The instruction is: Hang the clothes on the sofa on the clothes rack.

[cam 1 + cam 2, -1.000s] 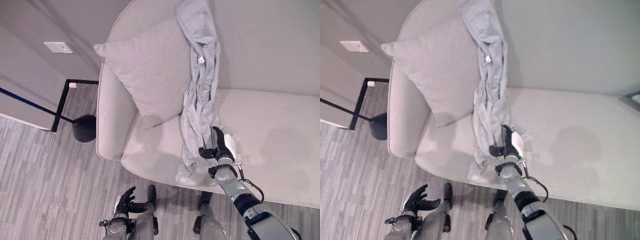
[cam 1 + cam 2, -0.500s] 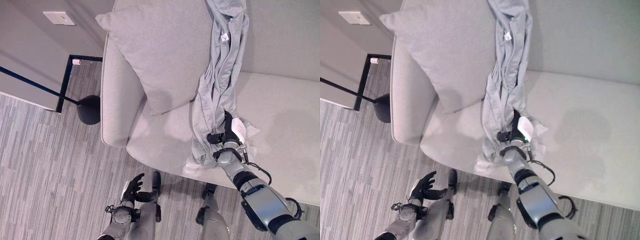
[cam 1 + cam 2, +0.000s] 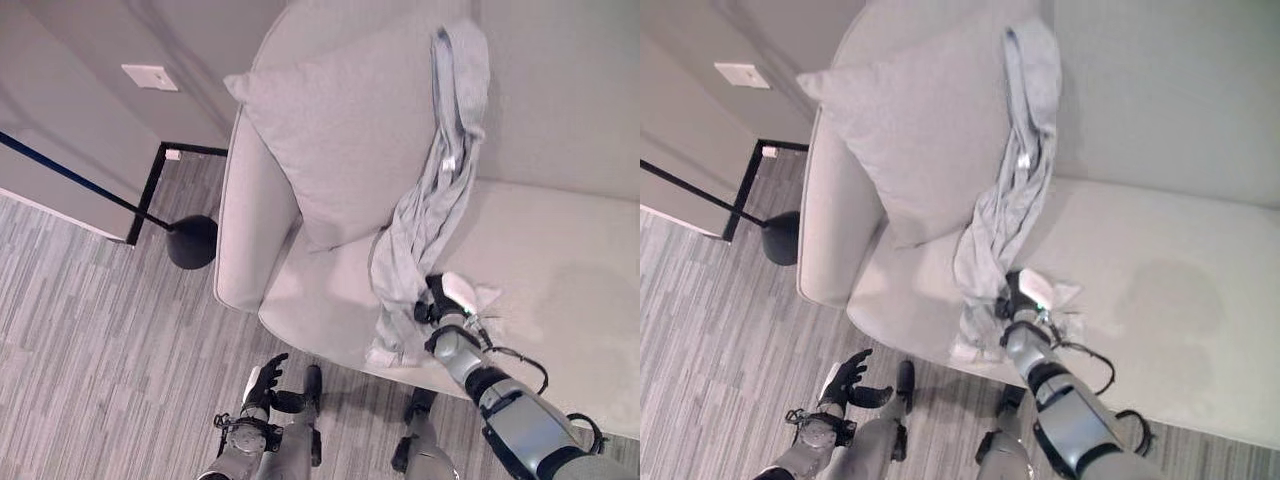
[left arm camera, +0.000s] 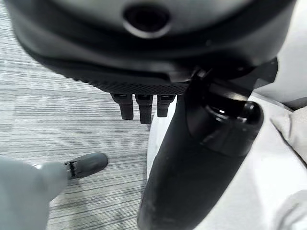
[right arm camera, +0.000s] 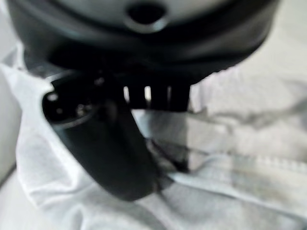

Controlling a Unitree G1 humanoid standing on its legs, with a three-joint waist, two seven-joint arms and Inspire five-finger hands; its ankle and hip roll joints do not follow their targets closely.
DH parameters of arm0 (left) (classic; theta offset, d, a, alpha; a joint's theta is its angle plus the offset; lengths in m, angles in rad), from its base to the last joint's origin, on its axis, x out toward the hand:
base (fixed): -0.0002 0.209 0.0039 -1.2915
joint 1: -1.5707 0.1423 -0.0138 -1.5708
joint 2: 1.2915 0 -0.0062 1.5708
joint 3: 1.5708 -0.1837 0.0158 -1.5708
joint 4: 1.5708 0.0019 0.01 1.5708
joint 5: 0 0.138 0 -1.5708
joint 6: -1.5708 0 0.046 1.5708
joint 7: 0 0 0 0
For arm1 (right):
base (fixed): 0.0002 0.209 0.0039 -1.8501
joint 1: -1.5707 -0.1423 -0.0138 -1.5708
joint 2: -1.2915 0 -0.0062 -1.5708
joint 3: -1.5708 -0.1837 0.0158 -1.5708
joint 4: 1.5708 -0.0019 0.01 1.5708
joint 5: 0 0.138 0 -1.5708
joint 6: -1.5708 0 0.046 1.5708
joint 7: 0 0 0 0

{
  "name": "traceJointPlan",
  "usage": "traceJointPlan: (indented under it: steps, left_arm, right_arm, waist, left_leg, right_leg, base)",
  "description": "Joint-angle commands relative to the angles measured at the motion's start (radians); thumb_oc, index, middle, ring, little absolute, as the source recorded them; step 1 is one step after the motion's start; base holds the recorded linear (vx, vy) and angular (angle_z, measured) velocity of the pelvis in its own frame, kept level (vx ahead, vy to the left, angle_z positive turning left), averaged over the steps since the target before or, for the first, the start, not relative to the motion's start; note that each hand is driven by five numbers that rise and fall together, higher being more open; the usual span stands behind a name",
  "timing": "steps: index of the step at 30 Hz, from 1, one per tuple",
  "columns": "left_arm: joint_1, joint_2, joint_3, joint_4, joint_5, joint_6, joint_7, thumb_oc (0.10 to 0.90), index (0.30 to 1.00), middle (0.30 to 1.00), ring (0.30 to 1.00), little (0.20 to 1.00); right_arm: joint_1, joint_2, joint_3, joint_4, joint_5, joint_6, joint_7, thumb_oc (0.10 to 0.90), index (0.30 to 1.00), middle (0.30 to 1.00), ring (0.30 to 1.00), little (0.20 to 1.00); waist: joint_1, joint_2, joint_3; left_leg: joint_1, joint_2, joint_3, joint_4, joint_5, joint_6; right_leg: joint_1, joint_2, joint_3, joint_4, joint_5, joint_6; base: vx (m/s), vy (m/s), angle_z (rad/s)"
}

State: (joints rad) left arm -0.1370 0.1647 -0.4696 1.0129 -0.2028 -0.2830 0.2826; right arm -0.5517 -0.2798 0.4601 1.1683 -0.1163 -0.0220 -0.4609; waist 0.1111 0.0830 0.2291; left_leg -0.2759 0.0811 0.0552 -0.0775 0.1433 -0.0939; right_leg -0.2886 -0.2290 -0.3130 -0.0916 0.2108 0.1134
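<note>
At the far left, a black floor stand (image 3: 150,215) with a round base is seen on the striped grey floor (image 3: 80,330), just beside the sofa's rounded arm. Low in the head views, the left hand (image 3: 264,378) is held over the floor in front of the sofa (image 3: 560,300), its fingers relaxed and slightly spread, with nothing in them. A large grey cushion (image 3: 350,150) is propped against the sofa's backrest. A pale grey-blue garment (image 3: 430,215) is draped from the top of the backrest, past the cushion's right edge, down onto the seat, where it is gathered into crumpled folds near the front edge; a small white label is visible partway along it. The right hand (image 3: 437,302) is laid on the lower folds, and in its wrist view the thumb (image 5: 103,151) and fingers are seen closed upon the cloth (image 5: 230,182).
</note>
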Motion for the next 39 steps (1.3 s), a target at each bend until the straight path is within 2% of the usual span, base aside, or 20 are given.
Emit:
traceJointPlan:
  steps: [1, 6, 10, 17, 22, 25, 28, 29, 31, 32, 36, 39]
  left_arm:
    - [-0.009, 0.052, -0.005, 0.043, 0.019, -0.010, 0.033, 0.800, 0.900, 0.900, 0.900, 0.900]
    - [0.028, 0.046, 0.043, 0.075, 0.004, 0.012, 0.013, 0.800, 0.900, 0.900, 0.900, 0.900]
    - [0.078, 0.049, 0.069, 0.037, -0.022, 0.034, -0.020, 0.800, 0.900, 0.900, 0.900, 0.900]
    - [0.119, 0.053, 0.085, -0.041, -0.084, 0.072, -0.079, 0.800, 0.900, 0.900, 0.900, 0.900]
    - [0.131, 0.057, 0.104, -0.113, -0.165, 0.081, -0.104, 0.800, 0.900, 0.900, 0.900, 0.900]
    - [0.139, 0.074, 0.131, -0.241, -0.260, 0.073, -0.117, 0.800, 0.900, 0.900, 0.900, 0.900]
    - [0.149, 0.099, 0.135, -0.392, -0.321, 0.071, -0.134, 0.800, 0.900, 0.900, 0.900, 0.900]
    - [0.149, 0.099, 0.136, -0.394, -0.322, 0.072, -0.134, 0.800, 0.900, 0.900, 0.900, 0.900]
    - [0.178, 0.125, 0.146, -0.526, -0.370, 0.077, -0.143, 0.800, 0.900, 0.900, 0.900, 0.900]
    - [0.184, 0.131, 0.151, -0.550, -0.377, 0.079, -0.141, 0.800, 0.900, 0.900, 0.900, 0.900]
    - [0.172, 0.165, 0.162, -0.628, -0.305, 0.067, -0.118, 0.800, 0.900, 0.900, 0.900, 0.900]
    - [0.145, 0.185, 0.174, -0.646, -0.169, 0.055, -0.068, 0.800, 0.900, 0.900, 0.900, 0.900]
  right_arm:
    - [0.034, 0.043, -0.034, -0.045, 0.156, -0.052, -0.005, 0.400, 0.300, 0.300, 0.300, 0.300]
    - [0.159, 0.017, -0.161, -0.329, 0.395, -0.130, 0.004, 0.400, 0.300, 0.300, 0.300, 0.300]
    - [0.230, 0.010, -0.221, -0.519, 0.529, -0.172, 0.027, 0.400, 0.300, 0.300, 0.300, 0.300]
    - [0.241, 0.002, -0.256, -0.763, 0.705, -0.224, 0.076, 0.400, 0.300, 0.300, 0.300, 0.300]
    - [0.212, -0.022, -0.254, -0.878, 0.749, -0.239, 0.090, 0.400, 0.300, 0.300, 0.300, 0.300]
    - [0.127, -0.105, -0.237, -0.975, 0.746, -0.230, 0.116, 0.400, 0.300, 0.300, 0.300, 0.300]
    - [0.014, -0.245, -0.194, -1.011, 0.790, -0.208, 0.165, 0.400, 0.300, 0.300, 0.300, 0.300]
    - [0.012, -0.246, -0.193, -1.009, 0.791, -0.209, 0.166, 0.400, 0.300, 0.300, 0.300, 0.300]
    - [-0.118, -0.400, -0.149, -1.007, 0.900, -0.202, 0.201, 0.400, 0.300, 0.300, 0.300, 0.300]
    - [-0.143, -0.428, -0.141, -1.017, 0.930, -0.206, 0.200, 0.400, 0.300, 0.300, 0.300, 0.300]
    - [-0.271, -0.504, -0.108, -1.045, 1.048, -0.243, 0.213, 0.400, 0.300, 0.300, 0.300, 0.300]
    - [-0.332, -0.567, -0.062, -1.101, 1.104, -0.260, 0.242, 0.400, 0.300, 0.300, 0.300, 0.300]
  waist:
    - [-0.018, -0.084, -0.003]
    - [-0.056, -0.106, -0.056]
    - [-0.068, -0.120, -0.101]
    - [-0.065, -0.130, -0.171]
    - [-0.061, -0.136, -0.200]
    - [-0.060, -0.147, -0.227]
    - [-0.064, -0.159, -0.246]
    - [-0.064, -0.158, -0.245]
    - [-0.071, -0.173, -0.257]
    - [-0.074, -0.176, -0.261]
    - [-0.083, -0.186, -0.272]
    - [-0.091, -0.192, -0.280]
  left_leg:
    - [-0.012, 0.059, -0.042, 0.000, -0.054, -0.046]
    - [0.045, 0.069, -0.019, -0.010, -0.070, -0.049]
    - [0.083, 0.073, -0.005, -0.010, -0.081, -0.050]
    - [0.183, 0.090, 0.015, -0.010, -0.104, -0.051]
    - [0.225, 0.096, 0.021, -0.010, -0.110, -0.051]
    - [0.259, 0.103, 0.029, -0.010, -0.115, -0.052]
    - [0.283, 0.110, 0.035, -0.010, -0.118, -0.054]
    - [0.285, 0.111, 0.036, -0.010, -0.118, -0.054]
    - [0.306, 0.120, 0.047, -0.010, -0.120, -0.058]
    - [0.309, 0.123, 0.050, -0.010, -0.120, -0.059]
    - [0.320, 0.131, 0.058, -0.010, -0.123, -0.063]
    - [0.329, 0.137, 0.067, -0.010, -0.125, -0.067]
  right_leg:
    - [0.028, -0.160, 0.080, 0.005, 0.026, 0.130]
    - [0.062, -0.150, 0.089, 0.004, 0.014, 0.129]
    - [0.094, -0.141, 0.091, 0.004, 0.000, 0.128]
    - [0.185, -0.117, 0.088, 0.004, -0.033, 0.121]
    - [0.224, -0.108, 0.091, 0.004, -0.039, 0.117]
    - [0.251, -0.101, 0.093, 0.004, -0.041, 0.115]
    - [0.270, -0.094, 0.097, 0.004, -0.040, 0.114]
    - [0.271, -0.094, 0.097, 0.004, -0.040, 0.114]
    - [0.283, -0.087, 0.107, 0.004, -0.038, 0.114]
    - [0.283, -0.086, 0.109, 0.004, -0.038, 0.114]
    - [0.281, -0.078, 0.124, 0.004, -0.037, 0.113]
    - [0.280, -0.073, 0.132, 0.004, -0.039, 0.113]
  base:
    - [0.00, 0.000, 0.00]
    - [0.05, -0.012, -0.05]
    - [0.06, -0.013, -0.09]
    - [0.06, -0.011, -0.05]
    - [0.03, 0.000, -0.08]
    - [0.02, 0.005, -0.02]
    - [0.02, 0.012, -0.04]
    - [0.02, 0.000, -0.04]
    - [0.02, -0.007, -0.18]
    - [0.01, -0.007, -0.22]
    - [0.00, -0.009, -0.17]
    - [0.01, -0.010, -0.14]
